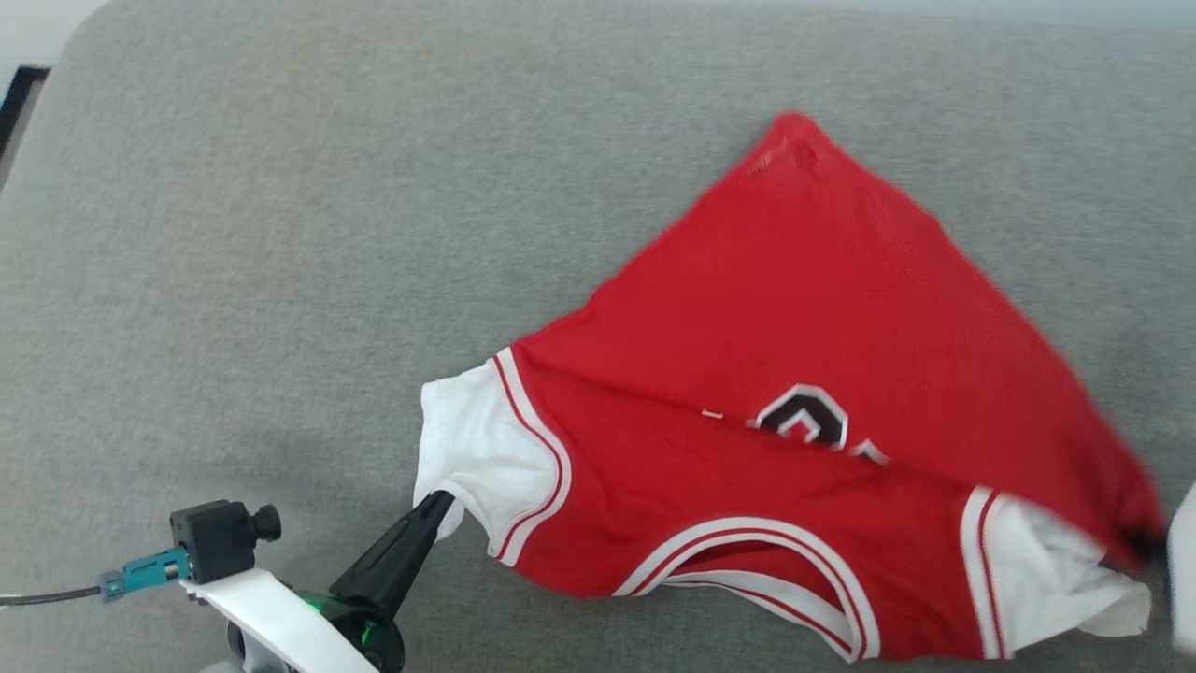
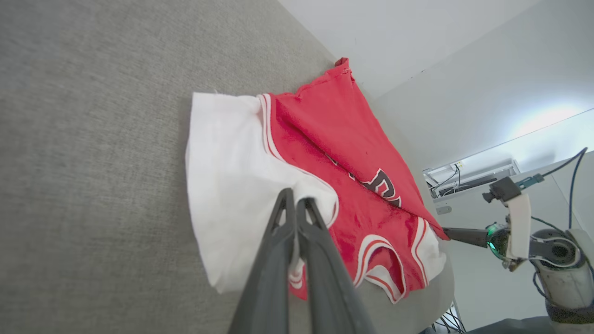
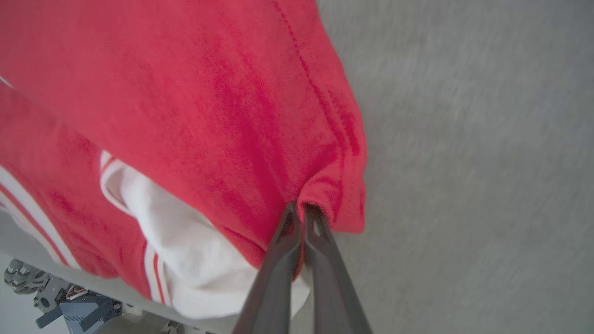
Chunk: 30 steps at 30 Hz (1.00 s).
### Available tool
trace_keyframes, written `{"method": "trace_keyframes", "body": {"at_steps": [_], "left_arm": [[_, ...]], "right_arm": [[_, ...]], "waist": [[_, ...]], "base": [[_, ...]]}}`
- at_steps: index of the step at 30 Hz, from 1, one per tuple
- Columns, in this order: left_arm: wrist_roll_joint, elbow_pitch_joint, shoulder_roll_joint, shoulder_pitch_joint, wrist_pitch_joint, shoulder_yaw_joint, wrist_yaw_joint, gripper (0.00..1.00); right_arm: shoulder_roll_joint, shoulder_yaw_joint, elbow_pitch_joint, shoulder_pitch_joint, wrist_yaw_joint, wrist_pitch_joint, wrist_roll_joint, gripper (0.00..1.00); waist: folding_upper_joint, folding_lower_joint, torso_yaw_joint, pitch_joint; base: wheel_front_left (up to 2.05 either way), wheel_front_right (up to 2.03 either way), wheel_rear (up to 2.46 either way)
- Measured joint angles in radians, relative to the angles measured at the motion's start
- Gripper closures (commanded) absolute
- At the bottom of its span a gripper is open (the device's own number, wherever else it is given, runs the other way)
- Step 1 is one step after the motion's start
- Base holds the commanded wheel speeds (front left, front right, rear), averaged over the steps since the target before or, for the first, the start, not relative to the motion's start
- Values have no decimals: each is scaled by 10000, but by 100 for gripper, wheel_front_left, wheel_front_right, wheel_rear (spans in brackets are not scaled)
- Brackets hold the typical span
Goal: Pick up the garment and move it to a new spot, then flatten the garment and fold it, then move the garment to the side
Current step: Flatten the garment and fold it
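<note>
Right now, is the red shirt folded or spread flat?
Folded over. The garment lies doubled diagonally across its chest, hiding most of the lettering.

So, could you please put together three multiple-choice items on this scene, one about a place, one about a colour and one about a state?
1. Where does the left gripper hold the garment?
A. on a white sleeve
B. at the neckline
C. on the chest lettering

2. What colour is the surface under the garment?
A. blue
B. grey
C. brown

3. How does the right gripper stand?
A. wide open above the cloth
B. shut on red fabric
C. shut on nothing

Answers:
1 A: in the left wrist view the closed fingertips pinch white sleeve cloth, and the head view shows the same.
2 B: grey woven upholstery surrounds the garment in the head view.
3 B: in the right wrist view the fingers meet on a bunched red corner beside the other sleeve.
</note>
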State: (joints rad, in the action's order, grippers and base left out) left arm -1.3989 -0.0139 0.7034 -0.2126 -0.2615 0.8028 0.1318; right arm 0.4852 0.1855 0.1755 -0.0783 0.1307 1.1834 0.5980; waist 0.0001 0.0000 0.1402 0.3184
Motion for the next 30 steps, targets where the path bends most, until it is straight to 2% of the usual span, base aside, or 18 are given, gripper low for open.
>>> {"method": "trace_keyframes", "body": {"at_steps": [7, 13, 14, 15, 20, 25, 27, 30], "left_arm": [[-107, -31, 173, 126, 2, -104, 0, 100], [-127, -29, 244, 148, 2, -128, 0, 100], [-153, -33, 255, 148, 0, -121, 0, 100], [-153, -40, 263, 148, 0, -113, 0, 100], [-151, -71, 255, 141, 0, -63, 0, 100], [-107, -142, 104, 21, 0, 25, 0, 100], [-88, -174, -4, -140, 0, 48, 0, 100], [-17, -209, -173, -451, 0, 199, 0, 100]], "right_arm": [[-1095, -514, 1666, 3032, 0, 314, 290, 100], [-1476, -790, 1856, 3560, 0, 207, 403, 100], [-1484, -723, 1896, 3514, 0, -4, 362, 65], [-1440, -608, 1964, 3447, 0, -209, 318, 0], [-1264, 403, 2614, 2936, 0, -750, 332, 0], [-639, 1457, 3496, 1803, 0, -430, 341, 0], [-391, 1503, 3473, 784, 0, -543, 151, 0], [-324, 949, 2801, -1006, 0, -1185, -347, 0]], "waist": [[0, 0, -340, -210], [0, 0, -465, -194], [0, 0, -503, -182], [0, 0, -509, -177], [0, 0, -424, -133], [0, 1, -210, 37], [0, 0, -115, 165], [0, 0, 57, 415]], "base": [[0, 0, 0], [0, 0, 0], [0, 0, 0], [0, 0, 0], [0, 0, 0], [0, 0, 0], [0, 0, 0], [0, 0, 0]]}}
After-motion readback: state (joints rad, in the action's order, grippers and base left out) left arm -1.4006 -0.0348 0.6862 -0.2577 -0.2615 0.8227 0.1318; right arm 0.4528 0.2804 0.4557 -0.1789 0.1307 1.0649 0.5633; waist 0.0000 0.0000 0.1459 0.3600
